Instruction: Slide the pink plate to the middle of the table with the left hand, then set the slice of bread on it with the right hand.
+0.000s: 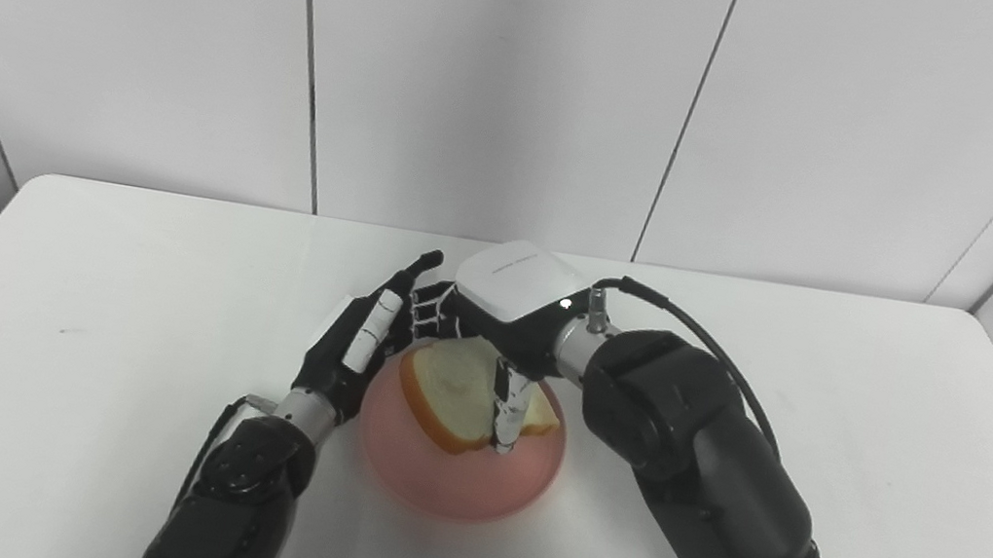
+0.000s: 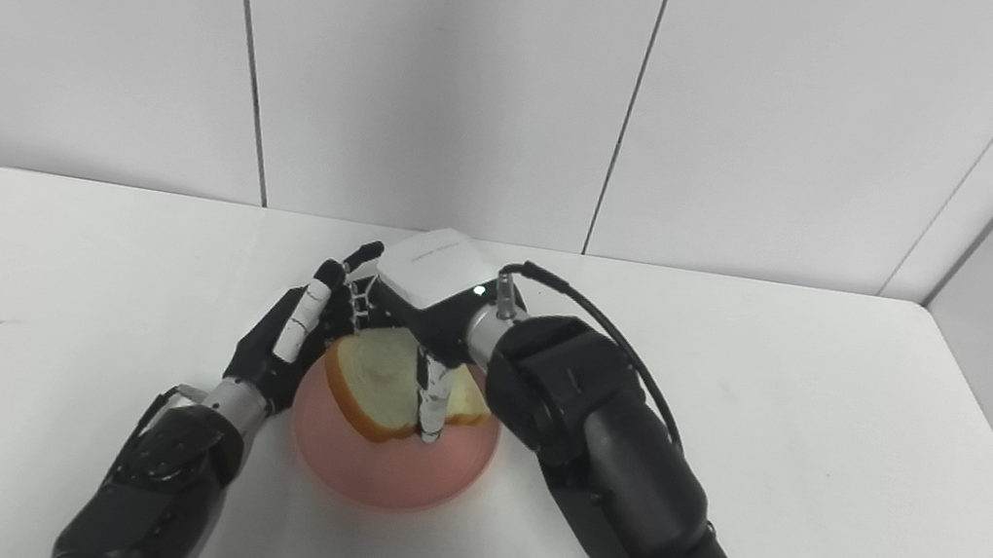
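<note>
The pink plate (image 1: 457,480) sits near the middle of the white table, toward the front. A slice of bread (image 1: 452,391) with a brown crust is held tilted just above the plate. My right hand (image 1: 506,315) hovers over the plate's far side and is shut on the bread, its thumb pressing the slice's near face. My left hand (image 1: 365,338) rests against the plate's left rim, fingers stretched out and apart, holding nothing. In the right eye view the same bread (image 2: 373,384) and plate (image 2: 390,465) appear slightly left.
The white table (image 1: 834,389) spreads bare to the left, right and back of the plate. White wall panels rise behind the far edge. A black cable loops over my right forearm (image 1: 698,447).
</note>
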`<state>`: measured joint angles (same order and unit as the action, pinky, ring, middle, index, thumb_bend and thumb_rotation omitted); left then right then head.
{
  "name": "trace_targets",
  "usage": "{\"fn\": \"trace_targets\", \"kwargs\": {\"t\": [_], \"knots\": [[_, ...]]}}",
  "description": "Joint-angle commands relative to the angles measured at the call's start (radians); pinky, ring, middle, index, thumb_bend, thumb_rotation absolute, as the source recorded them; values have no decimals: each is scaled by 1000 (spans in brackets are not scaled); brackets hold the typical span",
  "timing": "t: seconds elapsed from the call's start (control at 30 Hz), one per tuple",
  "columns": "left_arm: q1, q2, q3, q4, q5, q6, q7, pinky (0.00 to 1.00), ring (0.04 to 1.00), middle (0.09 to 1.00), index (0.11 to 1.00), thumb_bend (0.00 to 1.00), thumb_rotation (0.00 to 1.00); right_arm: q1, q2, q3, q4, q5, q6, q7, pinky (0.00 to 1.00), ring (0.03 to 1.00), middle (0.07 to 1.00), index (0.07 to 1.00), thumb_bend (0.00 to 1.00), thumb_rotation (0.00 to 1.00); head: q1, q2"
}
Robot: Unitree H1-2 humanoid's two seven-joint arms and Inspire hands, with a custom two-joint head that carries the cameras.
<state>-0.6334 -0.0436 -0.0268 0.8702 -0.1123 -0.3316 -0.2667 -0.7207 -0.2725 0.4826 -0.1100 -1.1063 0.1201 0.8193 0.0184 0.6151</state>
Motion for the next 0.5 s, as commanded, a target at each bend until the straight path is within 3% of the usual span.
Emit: {"fn": "trace_targets", "kwargs": {"t": [0.0,0.03,0.2,0.3,0.47], "knots": [[82,-24,-3,57,3,9,6,732,777,806,886,801,944,-30,10,0,9,6,-35,-76,178,252,467,484,531,0,0,-1],[82,-24,-4,57,3,6,4,734,776,806,886,802,948,-29,13,3,19,6,-38,-91,182,253,418,498,526,0,0,-1],[86,-24,0,54,-4,9,0,727,770,806,878,777,945,-30,16,25,71,0,-53,-151,186,258,392,503,522,0,0,0],[85,-23,-1,57,-3,10,0,729,771,807,877,780,948,-29,15,34,95,2,-63,-188,175,248,460,485,529,0,1,0],[82,-23,0,59,-4,8,-2,734,778,815,880,789,952,-27,8,50,127,1,-72,-238,192,265,470,484,530,0,2,1]]}}
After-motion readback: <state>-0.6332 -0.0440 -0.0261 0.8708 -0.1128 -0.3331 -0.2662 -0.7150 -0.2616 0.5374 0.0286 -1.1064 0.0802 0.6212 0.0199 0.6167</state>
